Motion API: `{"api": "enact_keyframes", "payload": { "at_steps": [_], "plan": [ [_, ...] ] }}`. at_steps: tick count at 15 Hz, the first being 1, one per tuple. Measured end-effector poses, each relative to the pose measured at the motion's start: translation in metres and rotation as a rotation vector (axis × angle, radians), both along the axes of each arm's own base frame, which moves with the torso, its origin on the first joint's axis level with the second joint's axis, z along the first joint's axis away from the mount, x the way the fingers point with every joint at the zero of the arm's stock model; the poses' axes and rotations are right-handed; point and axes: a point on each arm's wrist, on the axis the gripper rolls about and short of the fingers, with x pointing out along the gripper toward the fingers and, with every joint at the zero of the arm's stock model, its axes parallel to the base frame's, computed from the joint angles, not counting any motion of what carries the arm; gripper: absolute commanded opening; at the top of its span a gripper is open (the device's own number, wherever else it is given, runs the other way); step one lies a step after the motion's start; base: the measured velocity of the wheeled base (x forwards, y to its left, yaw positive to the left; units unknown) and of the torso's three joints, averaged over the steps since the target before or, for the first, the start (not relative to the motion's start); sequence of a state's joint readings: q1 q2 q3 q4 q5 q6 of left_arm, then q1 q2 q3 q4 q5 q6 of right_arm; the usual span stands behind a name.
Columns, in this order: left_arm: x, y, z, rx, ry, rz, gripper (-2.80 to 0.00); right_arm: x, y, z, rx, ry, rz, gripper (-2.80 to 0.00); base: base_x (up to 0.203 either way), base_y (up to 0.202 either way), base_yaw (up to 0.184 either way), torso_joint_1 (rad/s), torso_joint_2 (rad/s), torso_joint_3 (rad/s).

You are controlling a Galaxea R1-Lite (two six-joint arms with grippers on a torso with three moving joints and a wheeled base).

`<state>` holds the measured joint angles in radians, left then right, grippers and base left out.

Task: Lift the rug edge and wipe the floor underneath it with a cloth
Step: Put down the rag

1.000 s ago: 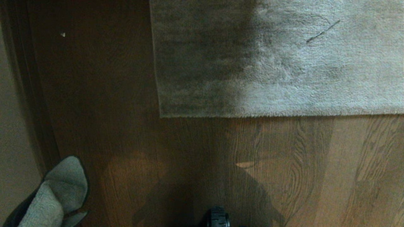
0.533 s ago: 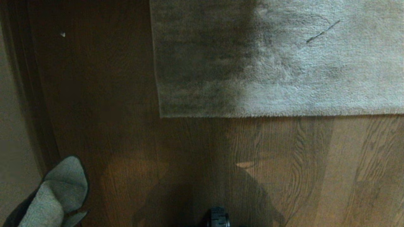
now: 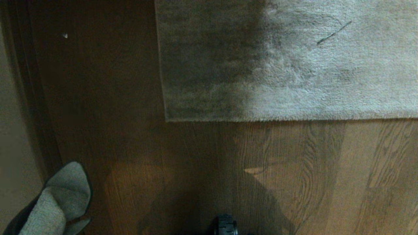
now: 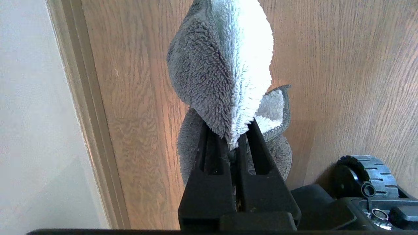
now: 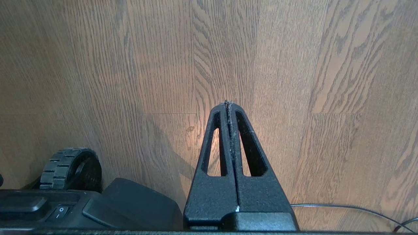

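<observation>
Currently the rug edge (image 3: 287,119) lies flat on the floor (image 3: 326,169), its square corner at centre-left of the head view; no lift has begun and nothing beneath it has been wiped. The cloth (image 4: 225,75) is already secured: the left gripper (image 4: 235,137) is clamped on it, low at the robot's left beside the wall skirting (image 4: 88,114). The right gripper (image 5: 227,106) is closed and empty above bare planks. Remaining: lift, wipe. Both arms lie outside the head view; the rug's far extent is cut off.
</observation>
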<state>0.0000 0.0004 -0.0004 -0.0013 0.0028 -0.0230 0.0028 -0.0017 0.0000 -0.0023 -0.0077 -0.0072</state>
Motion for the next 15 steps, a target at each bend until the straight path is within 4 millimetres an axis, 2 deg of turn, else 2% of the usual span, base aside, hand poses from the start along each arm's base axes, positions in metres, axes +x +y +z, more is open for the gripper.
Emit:
{"api": "enact_keyframes", "payload": {
  "at_steps": [15],
  "plan": [
    [-0.0012,0.0001,0.0049,-0.01,-0.022,0.005,-2.8,0.0,0.0,0.0,0.0,0.0,0.0,-2.8,0.0,0.0,0.0,0.0,0.0,0.0]
  ]
}}
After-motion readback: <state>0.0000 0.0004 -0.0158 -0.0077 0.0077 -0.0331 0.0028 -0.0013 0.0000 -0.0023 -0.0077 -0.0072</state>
